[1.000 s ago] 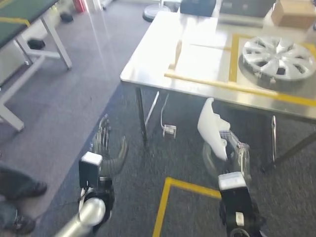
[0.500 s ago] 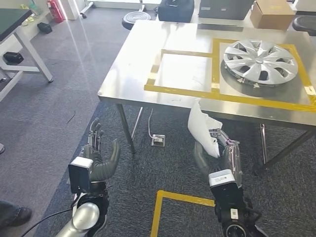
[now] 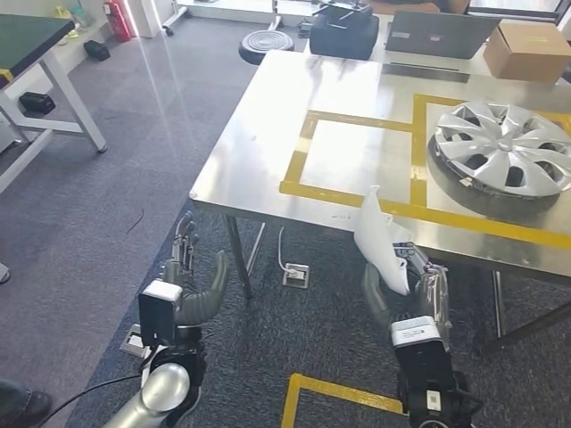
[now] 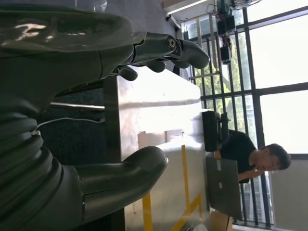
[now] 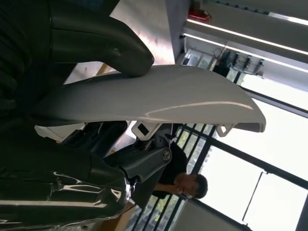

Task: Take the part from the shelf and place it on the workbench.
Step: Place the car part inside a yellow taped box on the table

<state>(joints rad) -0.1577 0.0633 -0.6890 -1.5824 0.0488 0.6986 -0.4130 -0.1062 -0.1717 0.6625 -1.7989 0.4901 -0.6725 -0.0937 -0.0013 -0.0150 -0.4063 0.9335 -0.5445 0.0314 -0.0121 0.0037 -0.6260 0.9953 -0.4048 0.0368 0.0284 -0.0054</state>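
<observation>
Room: grey carpet floor [image 3: 121, 178] with a yellow tape corner [image 3: 323, 392] near the robot's feet; a green-topped table [image 3: 27, 36] stands far left.
Workbench: steel workbench [image 3: 269, 134] ahead and to the right, marked with yellow tape squares [image 3: 357, 156]; it also shows in the left wrist view [image 4: 152, 110].
On the workbench: a silver wheel cover [image 3: 505, 147] lies flat inside the right tape square; a cardboard box [image 3: 528, 49] and a laptop [image 3: 431, 34] sit at the far edge.
Part: a white plastic part [image 3: 380, 239], long and curved, is in the air just in front of the workbench's near edge, not on it. Its long axis runs roughly upright, its narrow tip pointing up toward the workbench top. In the right wrist view the part [image 5: 152, 101] stretches away from the palm, with small tabs at its far end.
Right hand: the right hand [image 3: 404, 281] grasps the part's lower end, thumb on one face and fingers [image 5: 145, 161] on the other.
Left hand: the left hand [image 3: 192, 281] holds nothing, fingers spread and apart from the thumb, raised over the carpet.
Person: a person [image 4: 254, 156] sits behind the laptop.
</observation>
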